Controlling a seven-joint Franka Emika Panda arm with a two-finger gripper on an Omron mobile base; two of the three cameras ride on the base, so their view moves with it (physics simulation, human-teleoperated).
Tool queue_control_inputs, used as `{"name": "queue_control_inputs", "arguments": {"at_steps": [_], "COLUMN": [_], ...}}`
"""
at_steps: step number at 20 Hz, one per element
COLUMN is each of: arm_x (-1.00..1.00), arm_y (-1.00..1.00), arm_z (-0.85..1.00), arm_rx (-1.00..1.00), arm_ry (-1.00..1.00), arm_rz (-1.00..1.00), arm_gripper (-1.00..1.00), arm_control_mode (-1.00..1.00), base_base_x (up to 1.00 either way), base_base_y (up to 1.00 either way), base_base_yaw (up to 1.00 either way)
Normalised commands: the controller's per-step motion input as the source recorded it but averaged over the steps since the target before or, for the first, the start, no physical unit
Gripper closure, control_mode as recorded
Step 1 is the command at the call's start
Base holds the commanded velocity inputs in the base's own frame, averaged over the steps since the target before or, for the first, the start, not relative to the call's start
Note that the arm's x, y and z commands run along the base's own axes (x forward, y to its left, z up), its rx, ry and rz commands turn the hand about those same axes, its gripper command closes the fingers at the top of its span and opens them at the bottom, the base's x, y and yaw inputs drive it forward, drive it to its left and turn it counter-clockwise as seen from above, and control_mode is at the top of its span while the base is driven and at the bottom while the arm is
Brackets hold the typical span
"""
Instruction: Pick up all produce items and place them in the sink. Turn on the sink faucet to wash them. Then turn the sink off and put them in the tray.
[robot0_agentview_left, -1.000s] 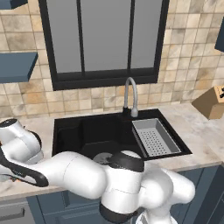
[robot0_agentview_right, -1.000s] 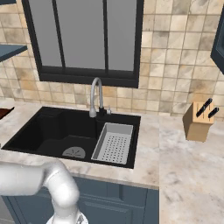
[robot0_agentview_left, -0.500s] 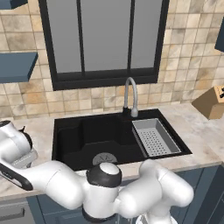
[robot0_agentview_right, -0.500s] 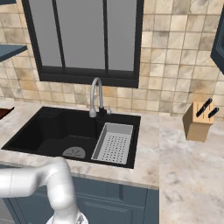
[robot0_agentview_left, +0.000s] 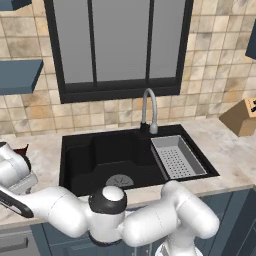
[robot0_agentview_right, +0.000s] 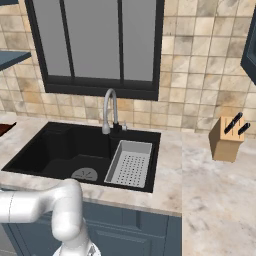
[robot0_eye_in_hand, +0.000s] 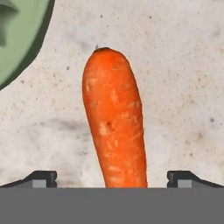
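Orange and close up in the hand view, the carrot (robot0_eye_in_hand: 114, 118) lies on pale speckled stone counter (robot0_eye_in_hand: 175, 65); its long axis runs straight up that view, across the gripper's line of sight, with the blunt rounded end farthest from the hand and the near end dropping behind the bottom band; the gripper (robot0_eye_in_hand: 112, 178) stands spread as wide as it goes, one dark fingertip (robot0_eye_in_hand: 41, 178) to each side of the carrot and well apart from it, so nothing is grasped or touched; a green rounded object with a dark edge (robot0_eye_in_hand: 19, 39) sits at the upper left of that view, near the carrot's far end but apart from it; what it is I cannot tell.

Both base views give what the hand view lacks: the white arm (robot0_agentview_left: 150, 225) reaching low and left past the black sink (robot0_agentview_left: 107, 160), the grey perforated basket (robot0_agentview_left: 177, 157) in the basin's right part, and behind it the silver faucet (robot0_agentview_left: 149, 107); the right base view also shows a wooden knife block (robot0_agentview_right: 227, 140) on the counter, well right of the sink.
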Motion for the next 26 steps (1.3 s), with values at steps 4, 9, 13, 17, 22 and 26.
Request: {"name": "queue_control_inputs", "arguments": {"at_steps": [4, 9, 13, 17, 22, 26], "arm_x": [0.16, 0.13, 0.01, -0.06, -0.21, -0.3], "arm_y": [0.06, 0.0, 0.01, -0.24, -0.68, -0.86], "arm_z": [-0.18, -0.21, -0.18, -0.1, 0.13, 0.25], "arm_rx": [0.0, 0.0, 0.0, 0.02, 0.09, 0.15], "arm_ry": [0.0, 0.0, 0.0, 0.01, 0.0, -0.01], "arm_rz": [0.0, 0.01, 0.01, 0.0, -0.04, -0.09], "arm_gripper": [-1.0, 1.0, 1.0, 1.0, 1.0, 1.0], "arm_control_mode": [-1.0, -1.0, -1.0, -1.0, -1.0, -1.0], "base_base_x": [0.0, 0.0, 0.0, 0.0, 0.0, 0.0], "base_base_y": [0.0, 0.0, 0.0, 0.0, 0.0, 0.0], "base_base_yaw": [0.0, 0.0, 0.0, 0.0, 0.0, 0.0]}}
